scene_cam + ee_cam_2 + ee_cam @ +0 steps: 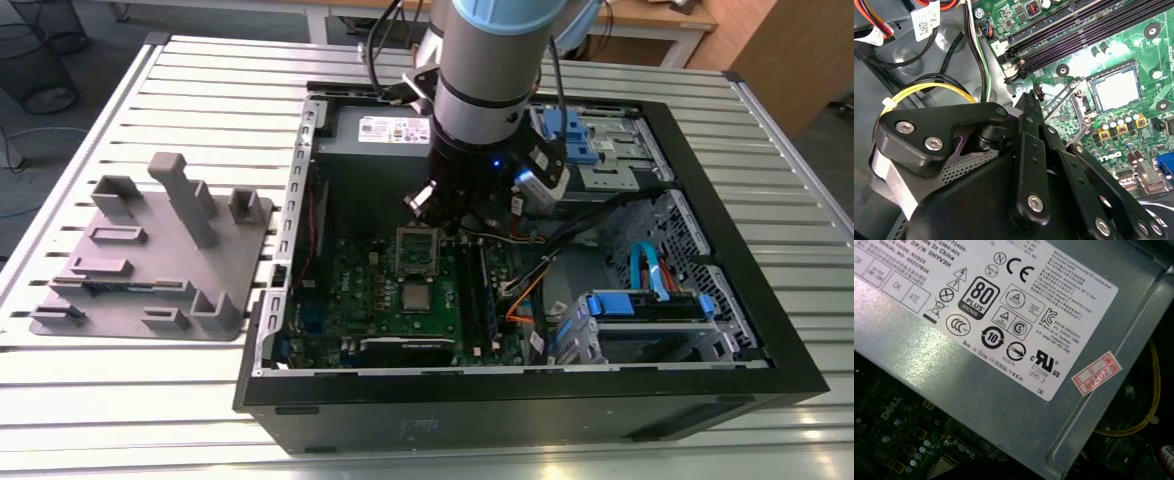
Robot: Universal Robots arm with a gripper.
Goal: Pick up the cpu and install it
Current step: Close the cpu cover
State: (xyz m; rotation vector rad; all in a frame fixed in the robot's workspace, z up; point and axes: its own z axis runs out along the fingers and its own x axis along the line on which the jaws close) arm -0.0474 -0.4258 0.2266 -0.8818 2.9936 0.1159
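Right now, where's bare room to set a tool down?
Free: slatted metal table at the exterior view's left, beyond and in front of the grey plastic tray with posts. Crowded: inside the open black computer case, robot arm over the green circuit board.

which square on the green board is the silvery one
The cpu, the lower square in the exterior view, pale and silvery; the socket frame just above it is dark.

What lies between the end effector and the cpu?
In the exterior view, the dark socket frame sits between the end effector and the cpu.
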